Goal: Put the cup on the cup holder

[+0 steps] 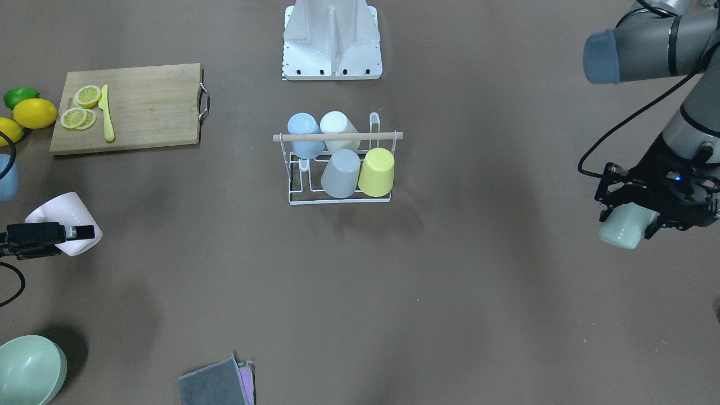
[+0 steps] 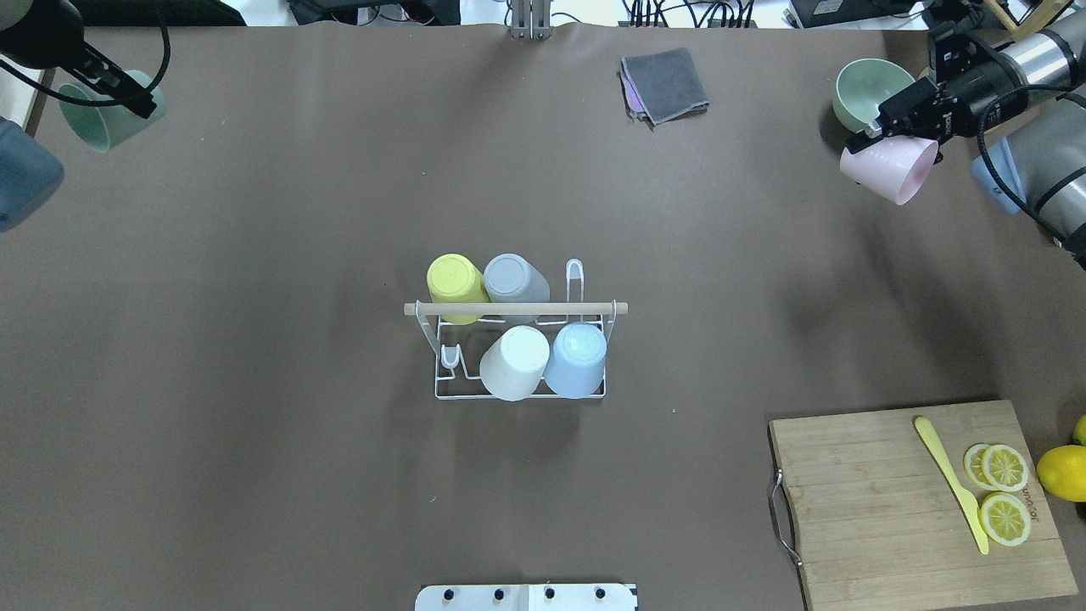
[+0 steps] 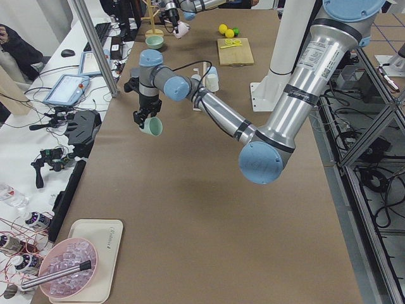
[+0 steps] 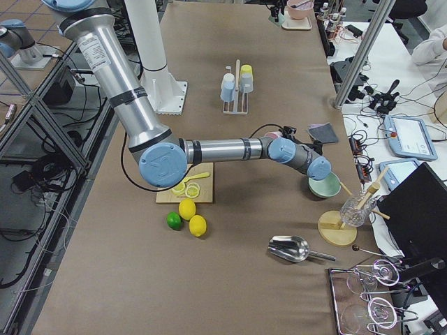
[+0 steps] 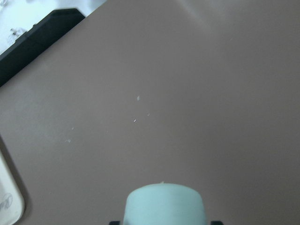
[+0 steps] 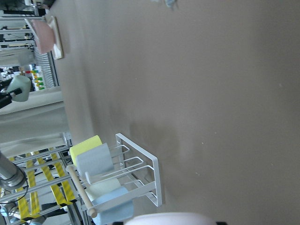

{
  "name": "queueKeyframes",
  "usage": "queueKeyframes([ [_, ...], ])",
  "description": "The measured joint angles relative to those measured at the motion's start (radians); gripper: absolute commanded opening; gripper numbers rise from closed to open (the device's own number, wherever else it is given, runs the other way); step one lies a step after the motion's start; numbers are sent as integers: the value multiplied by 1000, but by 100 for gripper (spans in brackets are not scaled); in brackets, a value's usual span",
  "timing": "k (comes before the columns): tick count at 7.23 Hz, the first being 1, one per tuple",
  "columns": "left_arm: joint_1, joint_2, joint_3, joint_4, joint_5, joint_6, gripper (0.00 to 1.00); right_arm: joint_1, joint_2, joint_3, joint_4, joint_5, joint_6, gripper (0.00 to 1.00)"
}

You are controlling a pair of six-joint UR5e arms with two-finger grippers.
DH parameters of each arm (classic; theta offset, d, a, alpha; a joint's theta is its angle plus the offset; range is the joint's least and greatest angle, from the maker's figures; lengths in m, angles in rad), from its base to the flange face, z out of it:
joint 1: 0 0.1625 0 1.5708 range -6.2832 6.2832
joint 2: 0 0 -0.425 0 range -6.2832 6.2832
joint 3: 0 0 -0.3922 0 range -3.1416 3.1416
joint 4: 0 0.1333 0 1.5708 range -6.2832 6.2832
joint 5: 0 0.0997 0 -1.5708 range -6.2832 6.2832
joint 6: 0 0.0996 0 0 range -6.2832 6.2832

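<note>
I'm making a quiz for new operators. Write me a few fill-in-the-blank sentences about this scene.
The cup clamped in the left gripper is pale ___.
The other cup, in the right gripper, is ___.
Racked cups on the cup holder number ___.
Missing words: green; pink; four.

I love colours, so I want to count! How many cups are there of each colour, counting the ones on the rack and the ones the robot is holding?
yellow cup: 1
grey cup: 1
white cup: 1
blue cup: 1
mint green cup: 1
pink cup: 1
Total: 6 cups
</note>
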Motion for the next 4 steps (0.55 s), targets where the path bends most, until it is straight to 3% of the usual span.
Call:
queueKeyframes([
  [2,48,30,-10,-286,-14,-194,0,-13,-35,1,40,125,-113,27],
  [4,86,49,-35,-488,-10,-344,0,-50,-69,-1,103,254,-262,27],
])
